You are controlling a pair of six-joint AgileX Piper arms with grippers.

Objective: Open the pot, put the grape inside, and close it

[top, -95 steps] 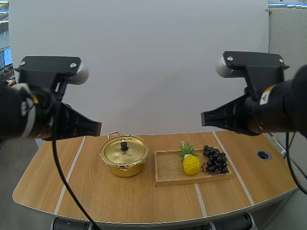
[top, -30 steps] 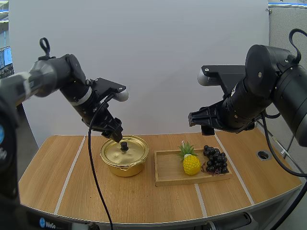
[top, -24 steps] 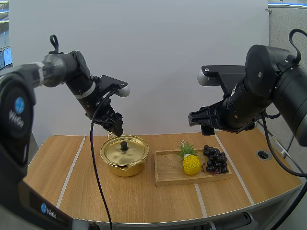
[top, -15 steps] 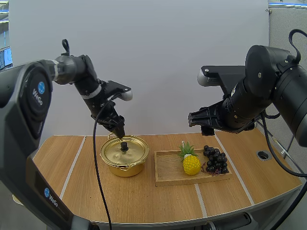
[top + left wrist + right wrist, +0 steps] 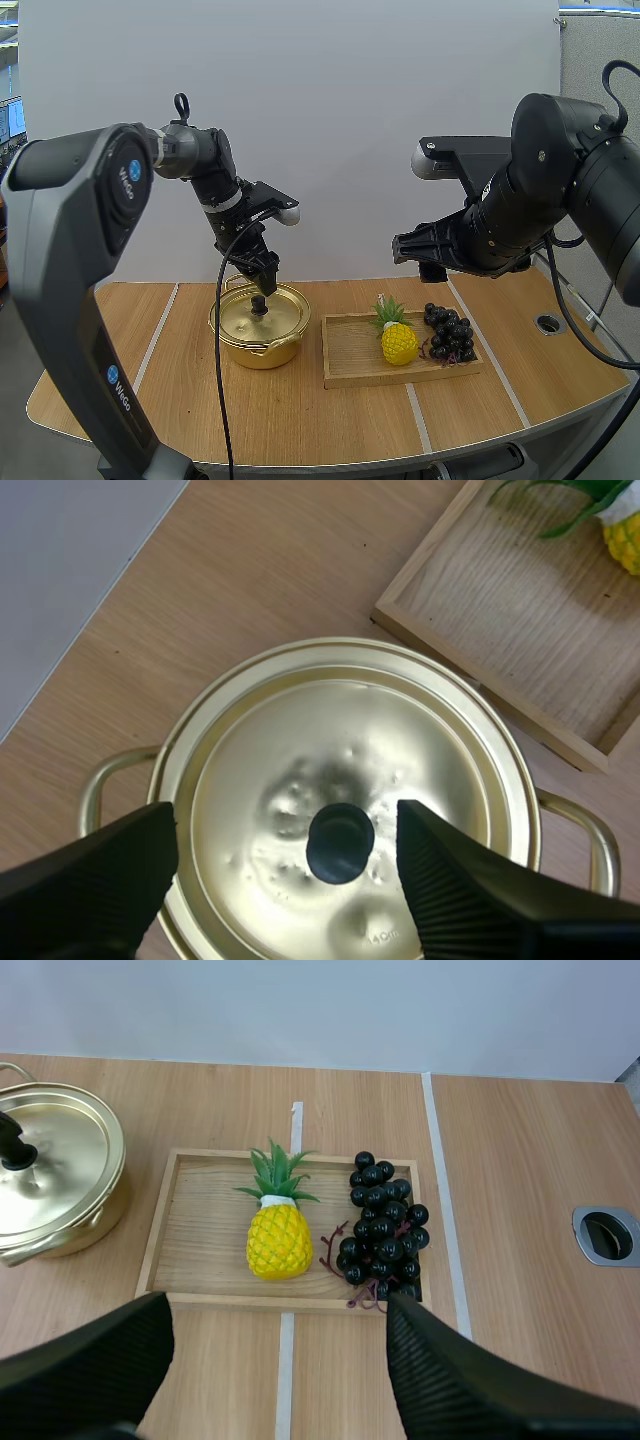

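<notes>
A golden pot (image 5: 259,325) stands on the table with its lid (image 5: 350,770) on, a black knob (image 5: 340,842) at the lid's middle. My left gripper (image 5: 265,282) hangs open just above the lid, pointing down, and its fingers (image 5: 100,875) straddle the knob without touching it. A bunch of dark grapes (image 5: 450,334) lies at the right end of a wooden tray (image 5: 350,350). My right gripper (image 5: 416,257) is open, high above the tray. From its wrist view the grapes (image 5: 385,1225) lie below and a little ahead of the right gripper (image 5: 278,1310).
A yellow toy pineapple (image 5: 277,1240) lies in the tray (image 5: 195,1250) left of the grapes. The pot (image 5: 50,1165) stands just left of the tray. A round metal grommet (image 5: 549,323) is set into the table near its right edge.
My left arm has swung right and lowered, so its open gripper now hangs over the lid's knob. The right arm has moved slightly.
</notes>
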